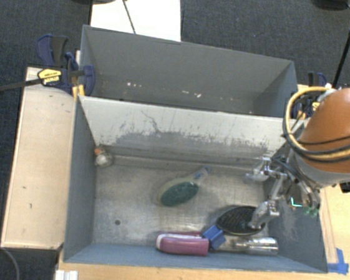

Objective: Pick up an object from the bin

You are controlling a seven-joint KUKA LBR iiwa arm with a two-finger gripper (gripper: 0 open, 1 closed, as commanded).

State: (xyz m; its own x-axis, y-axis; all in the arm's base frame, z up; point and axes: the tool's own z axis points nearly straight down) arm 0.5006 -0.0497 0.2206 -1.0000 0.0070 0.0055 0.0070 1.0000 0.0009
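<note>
My gripper [263, 195] hangs at the bin's right side, low over the floor, with its fingers spread open and nothing between them. Its nearer fingertip [262, 216] sits at the right edge of a black oval brush head [235, 219] lying at the front right. Just in front of that lies a shiny clear handle [256, 244], which meets a small blue piece [214, 237]. A pink rounded bar [182, 244] lies along the front wall, to the left of the blue piece.
A dark green oval brush [178, 194] with a clear handle lies mid-floor, left of the gripper. A small ball [102, 157] rests in the back left corner. The arm's orange cover and cables hang over the right rim.
</note>
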